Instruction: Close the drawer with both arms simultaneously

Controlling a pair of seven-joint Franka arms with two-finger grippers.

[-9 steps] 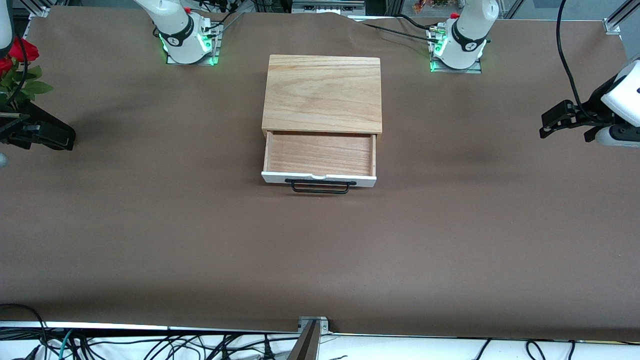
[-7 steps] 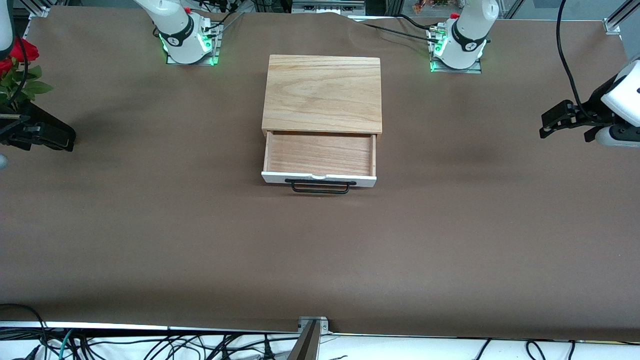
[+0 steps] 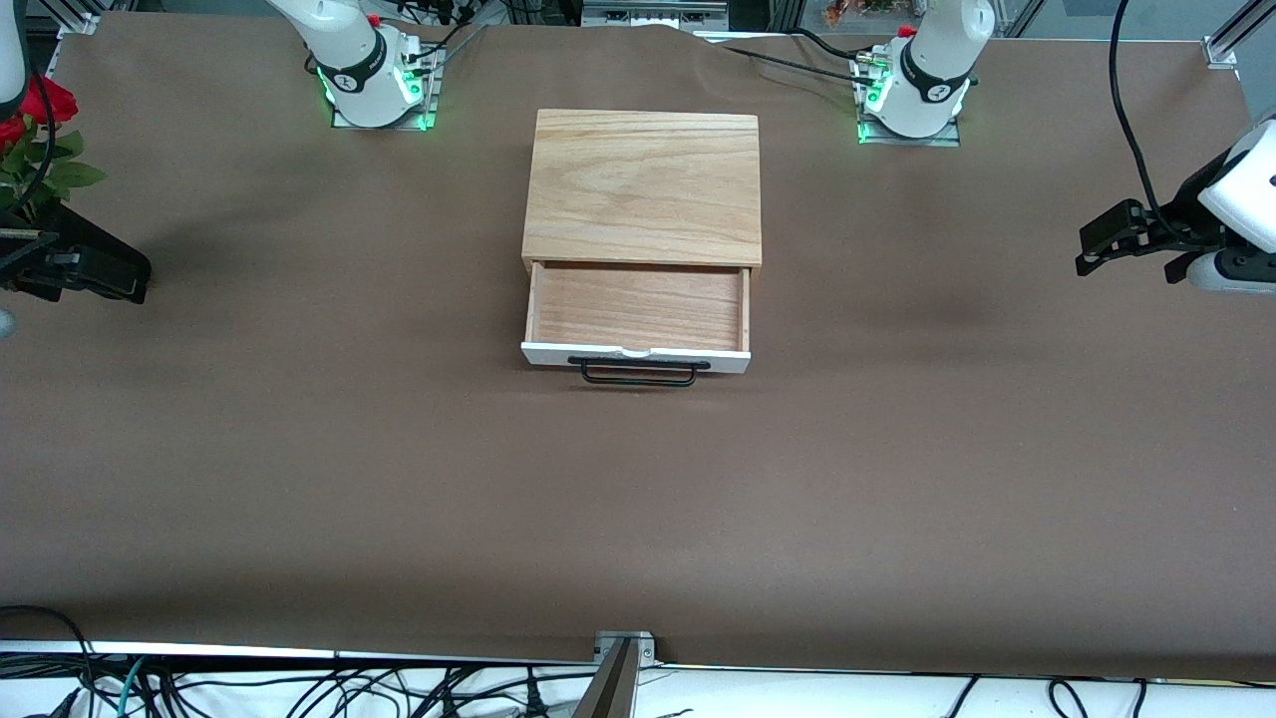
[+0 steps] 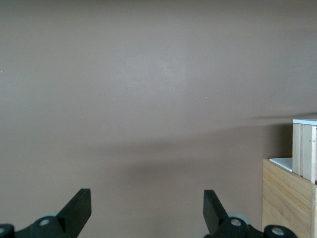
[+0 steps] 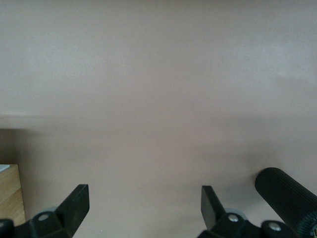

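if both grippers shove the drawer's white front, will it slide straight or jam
The drawer looks empty and shallow, so probably light and easy to slide. Its white front panel is wide, so an uneven push may skew it. The left gripper and right gripper are open, away from it.

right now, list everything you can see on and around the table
oak box: 1, light wood, mid-table between the two arm bases
drawer: 1, light wood tray with white front panel, pulled open from the box toward the front camera, nothing in it
handle: 1, black bar, on the drawer's white front
table cover: 1, brown, over the whole table
red flowers: 1 bunch, red with green leaves, at the right arm's end of the table
cables: several, black, along the table edge nearest the front camera
left gripper: 1, black, open, over the left arm's end of the table, apart from the drawer
right gripper: 1, black, open, over the right arm's end, apart from the drawer
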